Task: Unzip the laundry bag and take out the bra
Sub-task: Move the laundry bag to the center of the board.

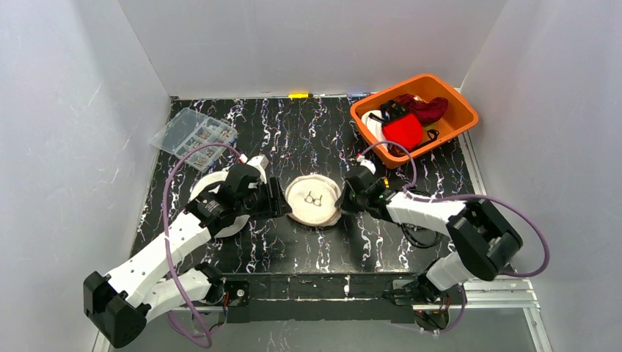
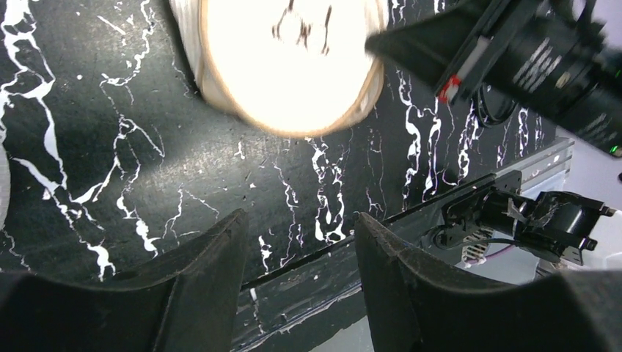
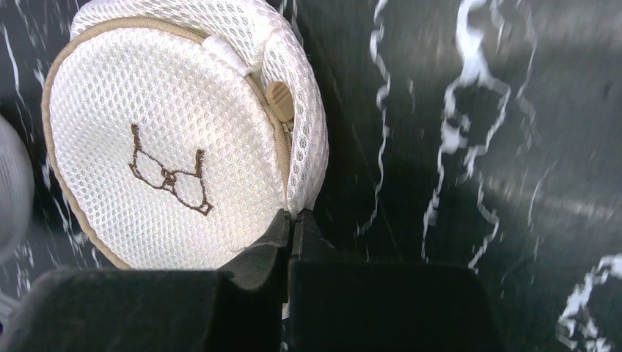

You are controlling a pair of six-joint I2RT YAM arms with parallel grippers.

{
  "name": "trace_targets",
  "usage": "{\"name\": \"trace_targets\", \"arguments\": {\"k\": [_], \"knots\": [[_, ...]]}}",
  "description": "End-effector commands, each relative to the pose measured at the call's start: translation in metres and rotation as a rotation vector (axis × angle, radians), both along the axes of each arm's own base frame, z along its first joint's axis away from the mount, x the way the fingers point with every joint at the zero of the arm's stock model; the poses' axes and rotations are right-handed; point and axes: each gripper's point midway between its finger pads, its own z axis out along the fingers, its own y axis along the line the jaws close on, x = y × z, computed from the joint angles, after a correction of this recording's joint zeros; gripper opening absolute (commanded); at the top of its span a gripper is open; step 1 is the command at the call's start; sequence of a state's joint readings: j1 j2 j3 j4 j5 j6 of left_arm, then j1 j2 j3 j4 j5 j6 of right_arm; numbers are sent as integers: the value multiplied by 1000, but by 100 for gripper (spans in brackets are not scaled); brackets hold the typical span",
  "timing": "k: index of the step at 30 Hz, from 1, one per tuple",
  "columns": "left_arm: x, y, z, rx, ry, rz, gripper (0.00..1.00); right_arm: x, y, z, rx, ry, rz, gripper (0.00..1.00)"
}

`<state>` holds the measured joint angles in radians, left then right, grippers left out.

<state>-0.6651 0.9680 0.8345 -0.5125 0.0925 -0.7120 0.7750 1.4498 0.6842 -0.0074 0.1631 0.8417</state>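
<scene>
The round white mesh laundry bag (image 1: pixel 314 200) with a brown bra drawing lies on the black marbled table between both grippers. It is zipped, with its tan zipper pull (image 3: pixel 279 101) on the seam, and the bra is hidden inside. My right gripper (image 1: pixel 346 198) is shut, pinching the mesh at the edge of the bag (image 3: pixel 161 147) between its fingertips, as the right wrist view (image 3: pixel 293 217) shows. My left gripper (image 1: pixel 279 202) is open and empty just left of the bag, apart from it. In the left wrist view (image 2: pixel 301 220) the bag (image 2: pixel 293 66) lies beyond the open fingers.
An orange bin (image 1: pixel 465 110) with red and dark clothing stands at the back right. A clear plastic organiser box (image 1: pixel 194 137) lies at the back left. A white round item (image 1: pixel 207 183) sits under the left arm. The table's front edge and rail (image 2: pixel 440 198) are close.
</scene>
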Motion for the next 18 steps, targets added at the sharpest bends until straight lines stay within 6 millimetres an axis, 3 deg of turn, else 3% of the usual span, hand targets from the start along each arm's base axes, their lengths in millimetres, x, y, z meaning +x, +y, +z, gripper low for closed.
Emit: {"name": "trace_targets", "arguments": {"k": [1,11,18], "knots": [[-1,14,12,37,-32,19,53,59,0,22,-11,-108,-80,1],[-3,37,23,103,-73,59,53,186,8,-7,-97,-131,-195,1],[-4,49,27,133,-98,91,53,257,13,-15,-82,-166,-278,1]]}}
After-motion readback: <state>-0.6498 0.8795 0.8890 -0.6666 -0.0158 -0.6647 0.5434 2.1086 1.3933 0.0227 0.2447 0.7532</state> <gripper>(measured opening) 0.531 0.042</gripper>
